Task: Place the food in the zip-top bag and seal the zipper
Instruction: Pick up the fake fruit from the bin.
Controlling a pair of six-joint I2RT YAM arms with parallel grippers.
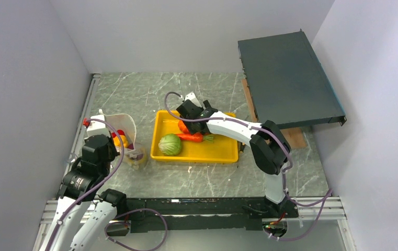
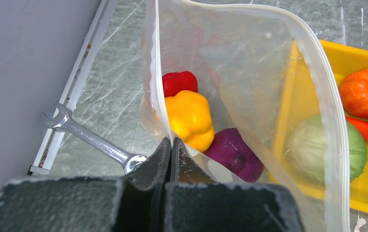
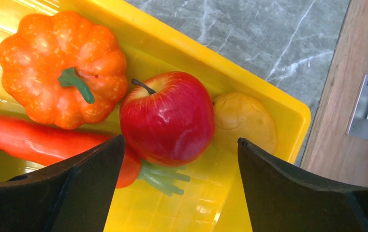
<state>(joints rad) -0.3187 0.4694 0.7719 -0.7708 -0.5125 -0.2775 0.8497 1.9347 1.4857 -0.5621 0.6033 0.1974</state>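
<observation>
Left gripper pinched together on the near rim of the bag, film caught between the jaws. Bag upright and gaping at the table's left, just beside the tray. Zipper unsealed, curving round the open mouth. Inside, right below the pinch: yellow pepper closest to the gripper, red pepper behind it, onion touching it on the tray side. Wrench flat on the table outside the bag, by the wall rail.

Right gripper spread wide, low over the tray's far right corner. Straight between the fingers: apple, touched by neither. Pumpkin against one side of the apple, yellow piece against the other, tucked into the corner. Carrot passing under one finger, green top poking out beneath the apple. Cabbage at the tray's near left, well apart from this gripper, near the bag. Dark rack on a wooden board at the far right.
</observation>
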